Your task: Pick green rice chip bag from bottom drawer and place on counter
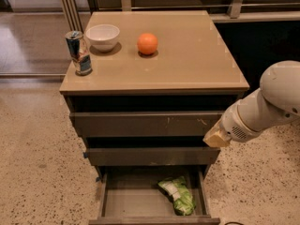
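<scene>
The green rice chip bag (pixel 178 196) lies in the right half of the open bottom drawer (pixel 129 201), slanted, with its white panel toward the back. The counter (pixel 187 55) is the beige top of the cabinet. My white arm reaches in from the right, and my gripper (pixel 215 138) shows only as a tan tip in front of the middle drawer's right end. It hangs above and to the right of the bag and does not touch it. Nothing shows in its hold.
On the counter's left part stand a drink can (pixel 78 53), a white bowl (pixel 102 35) and an orange (pixel 147 43). The two upper drawers (pixel 145 124) are slightly pulled out. Speckled floor surrounds the cabinet; a dark gap lies to its right.
</scene>
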Robot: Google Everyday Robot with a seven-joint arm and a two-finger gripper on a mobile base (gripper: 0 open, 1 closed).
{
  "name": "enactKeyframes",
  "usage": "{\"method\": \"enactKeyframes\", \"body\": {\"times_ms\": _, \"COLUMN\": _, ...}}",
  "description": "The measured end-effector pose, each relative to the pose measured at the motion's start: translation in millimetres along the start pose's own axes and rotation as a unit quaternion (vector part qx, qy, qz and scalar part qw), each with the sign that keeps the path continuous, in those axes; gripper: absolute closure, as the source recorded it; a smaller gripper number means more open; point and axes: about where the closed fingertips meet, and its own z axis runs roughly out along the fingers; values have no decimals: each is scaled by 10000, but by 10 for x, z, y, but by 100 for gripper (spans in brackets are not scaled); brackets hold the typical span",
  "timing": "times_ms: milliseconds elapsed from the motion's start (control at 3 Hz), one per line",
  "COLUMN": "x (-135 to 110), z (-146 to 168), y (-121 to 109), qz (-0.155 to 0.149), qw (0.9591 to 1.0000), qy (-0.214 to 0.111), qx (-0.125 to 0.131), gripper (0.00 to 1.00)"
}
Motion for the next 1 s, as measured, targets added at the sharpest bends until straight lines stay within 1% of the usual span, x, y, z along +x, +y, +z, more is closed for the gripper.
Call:
{"method": "enactKeyframes", "body": {"times_ms": 333, "x": 2, "z": 24, "y": 10, "qz": -5, "qw": 10000, "qy": 49, "qx": 18, "gripper": 100}}
{"method": "enactKeyframes", "body": {"times_ms": 667, "x": 407, "z": 580, "y": 21, "qz": 208, "qw": 9994, "qy": 289, "qx": -43, "gripper": 100}}
{"method": "enactKeyframes", "body": {"times_ms": 1000, "x": 885, "z": 1407, "y": -198, "qz": 584, "qw": 9979, "qy": 280, "qx": 2, "gripper": 100}}
